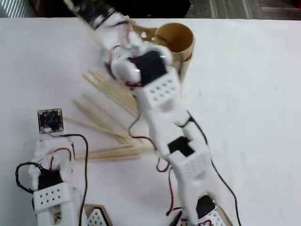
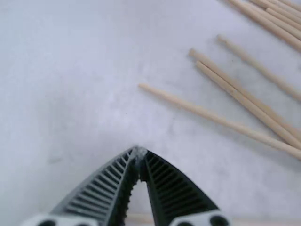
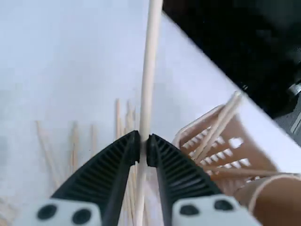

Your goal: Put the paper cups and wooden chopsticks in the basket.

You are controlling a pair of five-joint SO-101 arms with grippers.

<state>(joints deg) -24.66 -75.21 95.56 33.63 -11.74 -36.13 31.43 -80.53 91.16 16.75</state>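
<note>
Though the right arm (image 1: 162,92) stretches across the counter (image 1: 254,103) toward the basket (image 1: 146,33) in the high view, we judge the job far from done. A paper cup (image 1: 175,40) stands at the basket, whether inside it we cannot tell, and loose chopsticks (image 1: 106,117) lie fanned on the counter beside the arm, where its cables could drag through them and scatter them. In the left wrist view the left tool (image 2: 137,153) hangs over bare counter, jaws together on nothing, with the loose chopsticks near; lowered like that it would only shove them. In the right wrist view the right tool (image 3: 143,141) is clamped on a single chopstick (image 3: 150,66) that juts far past the jaws, so it may pivot or slip. The basket, with several sticks (image 3: 216,125) already in it, lies off to one side, and a release here would, we think, land the chopstick on the counter or snag it on the rim.
</note>
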